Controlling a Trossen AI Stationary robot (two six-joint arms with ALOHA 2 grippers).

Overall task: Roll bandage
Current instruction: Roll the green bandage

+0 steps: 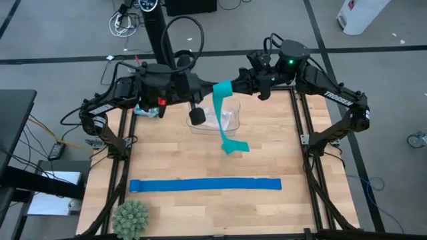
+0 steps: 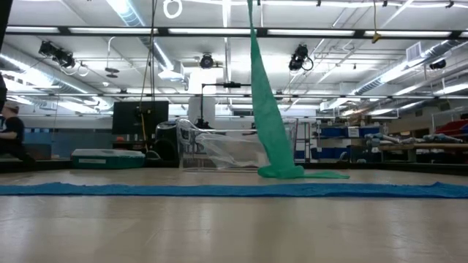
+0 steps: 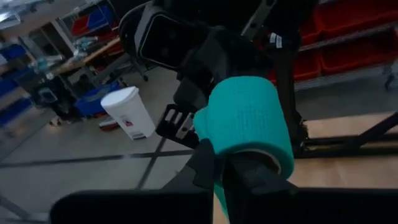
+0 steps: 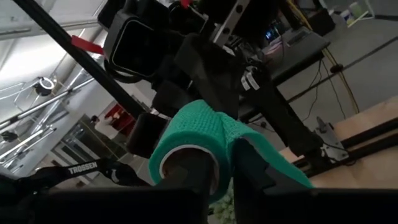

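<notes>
The teal bandage is partly wound into a small roll (image 1: 222,87), held high over the table's far side where my two grippers meet. Its free tail (image 2: 267,102) hangs straight down, and the tail's end (image 1: 235,147) lies on the table. My left gripper (image 3: 233,177) comes from the table's left and is shut on the roll (image 3: 245,118). My right gripper (image 4: 221,171) comes from the right, its fingers slightly apart around the roll's wall (image 4: 193,134). Both grippers are above the low view's edge. My left gripper pinches the roll's lower wall (image 3: 219,186) between its two fingers, coming about level from the table's left. The roll is lifted clear, its axis along the fingers, the tail hanging below. My right gripper has one finger (image 4: 186,165) inside the roll's hollow end and the other (image 4: 252,168) outside the wall, level from the table's right. Whether the outer finger touches the wall, I cannot tell.
A royal-blue strip (image 1: 203,185) lies flat along the table's near half. A clear plastic container (image 1: 215,118) stands beneath the grippers, behind the tail. A green spiky ball (image 1: 130,217) sits at the near left corner.
</notes>
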